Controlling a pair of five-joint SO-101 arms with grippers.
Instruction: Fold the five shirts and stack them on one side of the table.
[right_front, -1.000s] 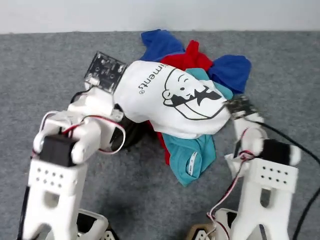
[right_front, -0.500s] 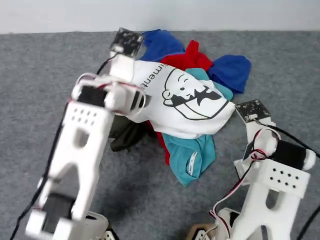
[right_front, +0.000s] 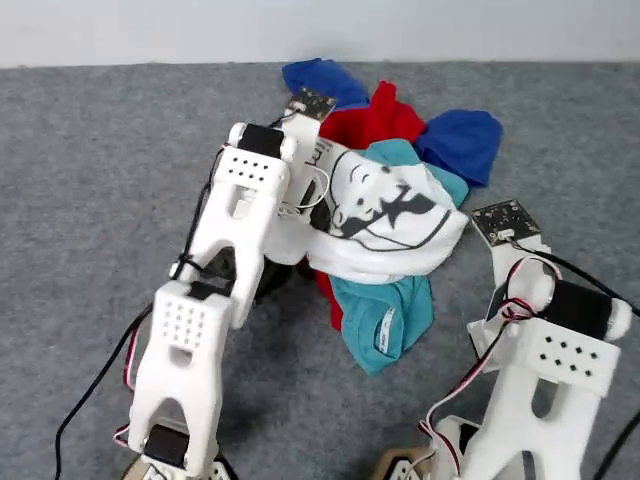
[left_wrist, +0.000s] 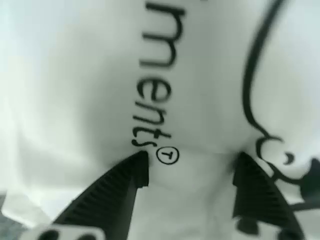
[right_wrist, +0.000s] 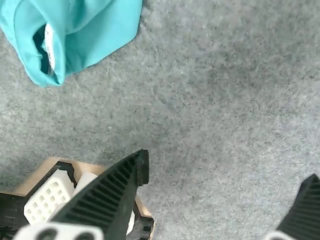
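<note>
Over the white shirt (left_wrist: 90, 75), the left pincer (left_wrist: 190, 167) stands spread, close upon the cloth. Right pincer (right_wrist: 227, 167) gapes above the grey desk (right_wrist: 225, 75), near the teal shirt (right_wrist: 85, 30). White tops the pile (right_front: 380, 115) at the desk's far side.

Robot test bench, lab-like: grey carpeted table (right_front: 90, 180), bare white wall (right_front: 450, 30).

Grey carpeted table (right_front: 100, 150); heap of shirts (right_front: 400, 250) at far middle; teal shirt (right_front: 385, 315) lowest, nearest arms.

Grey carpet-like table surface (right_front: 90, 180), pale wall (right_front: 320, 30) along its far edge
</note>
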